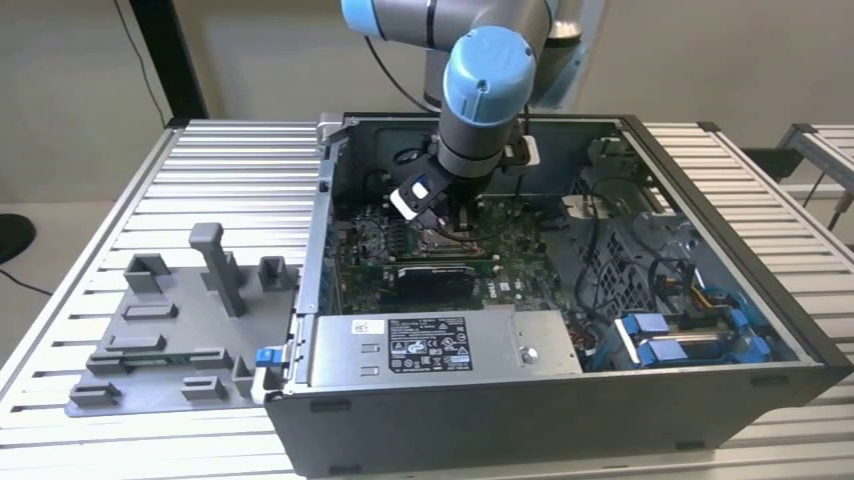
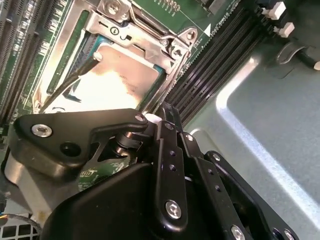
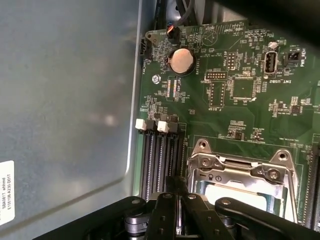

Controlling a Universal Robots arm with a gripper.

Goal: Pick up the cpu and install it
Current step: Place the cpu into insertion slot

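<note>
Cpu: small flat square, pale silver metal top, smooth with a bright glare. It lies flat inside the square socket frame on the green board within the open computer case. Frame is shiny stamped steel with screw heads at its corners. Black memory slots, ribbed, run just beside it. Hand, black jointed links, hangs close above the socket; fingers together. Grey plastic blocks sit on the ridged metal table.
</note>
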